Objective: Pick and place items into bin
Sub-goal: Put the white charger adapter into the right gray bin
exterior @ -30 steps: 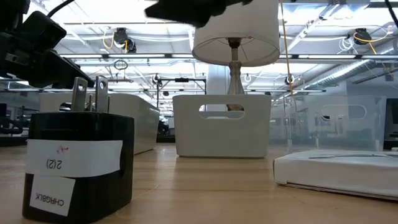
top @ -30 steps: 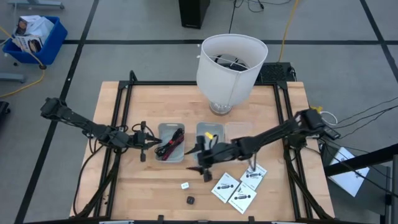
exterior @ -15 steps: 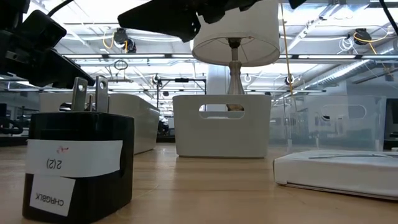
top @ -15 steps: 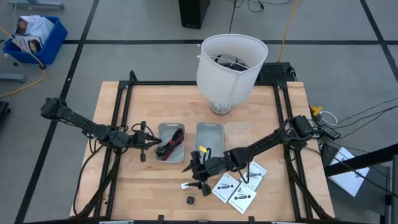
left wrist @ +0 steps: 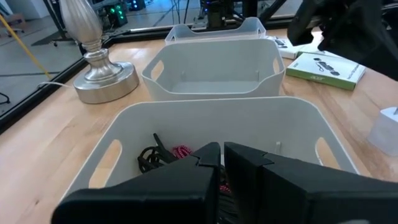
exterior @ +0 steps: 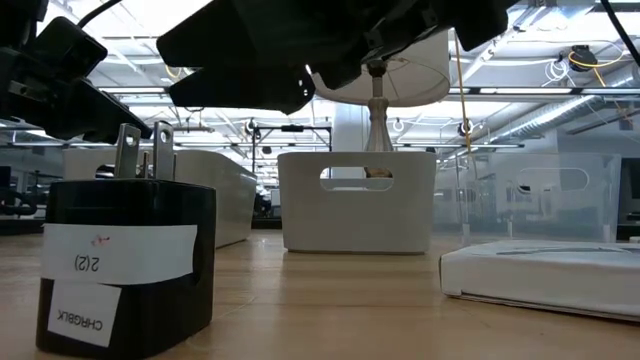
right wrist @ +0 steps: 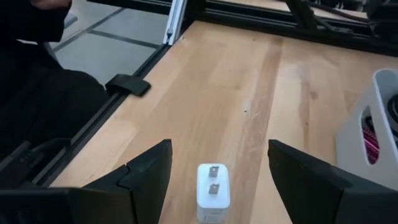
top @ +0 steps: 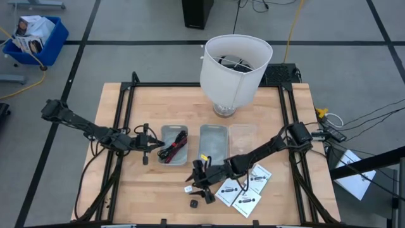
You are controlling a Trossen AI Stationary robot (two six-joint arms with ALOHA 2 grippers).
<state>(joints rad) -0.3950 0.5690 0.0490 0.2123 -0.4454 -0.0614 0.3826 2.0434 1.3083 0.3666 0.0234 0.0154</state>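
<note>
My right gripper (top: 199, 182) (right wrist: 219, 146) hangs open low over the table's near middle, its fingers on either side of the tiny white piece (right wrist: 212, 193) (top: 188, 189) without touching it. The piece lies on the wood with two prongs showing. The small black cube (top: 194, 204) (exterior: 125, 265) stands just nearer the table's edge, prongs up. Several white packets (top: 239, 192) (exterior: 545, 270) lie flat to the right. Black and red cable bundles (top: 174, 147) (left wrist: 168, 155) lie in the left bin (top: 166, 133). My left gripper (top: 155, 144) (left wrist: 221, 155) waits shut at that bin's left wall.
A grey middle bin (top: 213, 131) and a clear bin (top: 243, 133) stand beside the left one. A lamp with a white shade (top: 234, 60) stands at the far edge. Black frame rails (top: 120, 145) run along both table sides. Bare wood lies near left.
My right gripper has moved from above the middle bin toward the table's near edge and slightly left, dropping down over the tiny white piece. It has stayed open. The left arm has kept still.
</note>
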